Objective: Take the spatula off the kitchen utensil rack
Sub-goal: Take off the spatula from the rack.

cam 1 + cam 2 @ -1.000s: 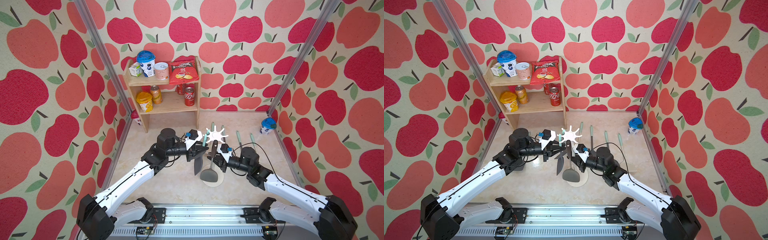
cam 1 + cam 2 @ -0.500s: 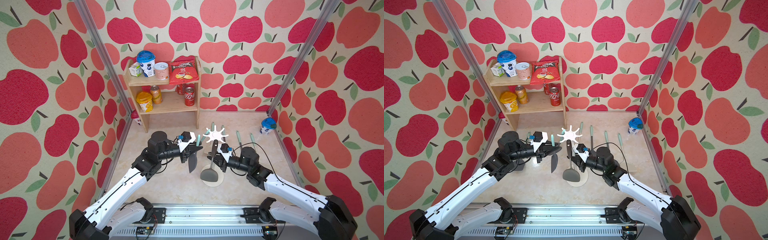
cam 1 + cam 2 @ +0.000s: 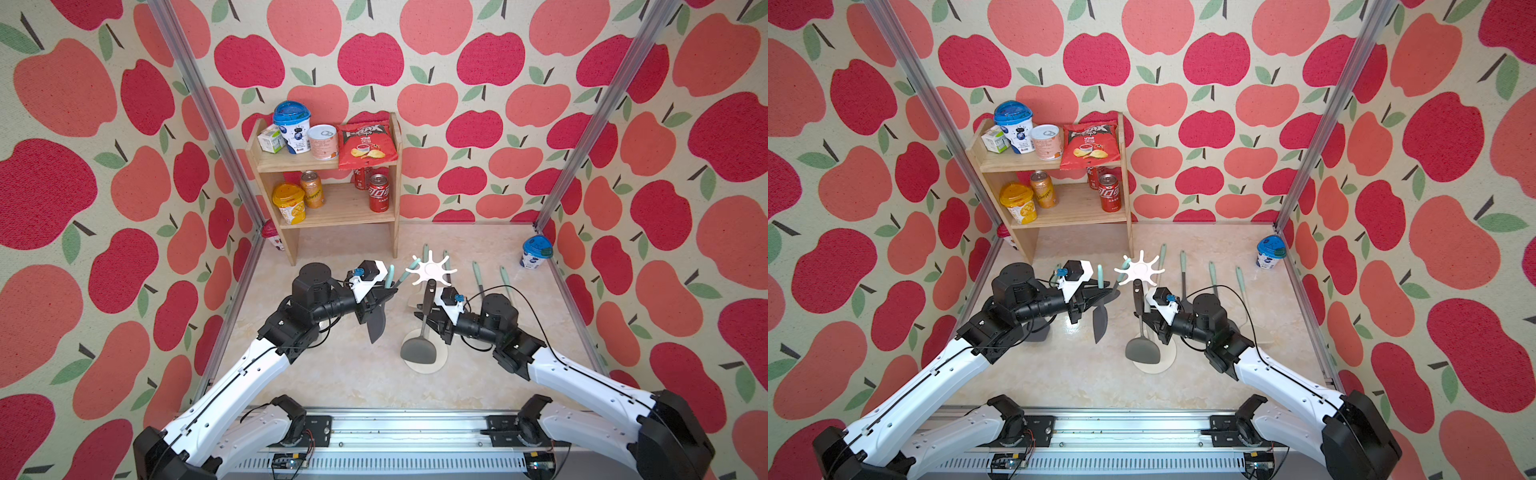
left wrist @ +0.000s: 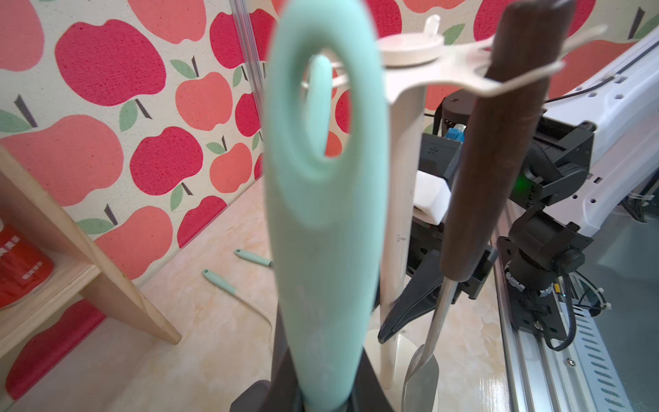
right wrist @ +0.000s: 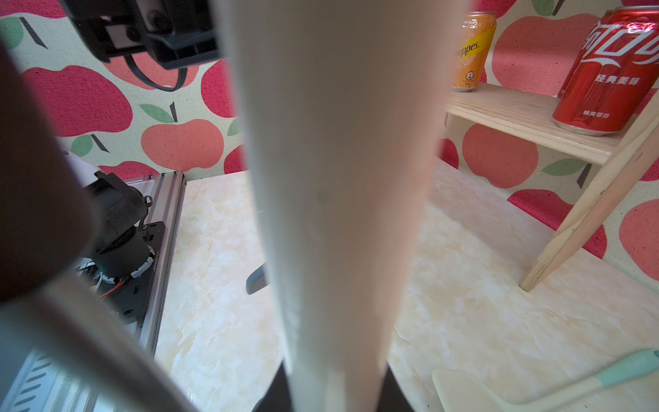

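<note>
Since prev. frame, spatula has moved left, clear of kitchen utensil rack, pinched in left gripper. Your right gripper clamps its pole. Risk: swing-back clips hanging turner; handle slips.

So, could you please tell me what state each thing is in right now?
Spatula: off the rack, held blade down.
Left gripper: shut on the spatula's handle.
Rack: upright, pole gripped.
Right gripper: shut on the rack's pole.
Turner: hanging from a prong.
Cola can: upright on the shelf.
</note>
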Motion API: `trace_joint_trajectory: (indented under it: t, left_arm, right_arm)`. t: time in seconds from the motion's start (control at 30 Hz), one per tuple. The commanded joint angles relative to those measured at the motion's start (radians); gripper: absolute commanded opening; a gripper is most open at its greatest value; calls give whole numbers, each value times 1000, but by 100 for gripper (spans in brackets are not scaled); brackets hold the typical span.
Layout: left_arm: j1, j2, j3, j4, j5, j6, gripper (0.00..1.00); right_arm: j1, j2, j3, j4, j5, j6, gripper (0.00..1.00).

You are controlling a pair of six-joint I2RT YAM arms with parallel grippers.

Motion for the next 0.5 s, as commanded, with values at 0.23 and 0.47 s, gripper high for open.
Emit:
trace_joint_trajectory:
  t: [0.23, 0.47]
  left_arm:
    - [15, 13, 133, -97, -236, -4, 0]
    - [26, 8, 164, -169, -277, 8, 0]
  right_arm:
    - [-12, 30, -4, -106, 62, -19, 0]
    - [-12, 30, -4, -107, 65, -20, 0]
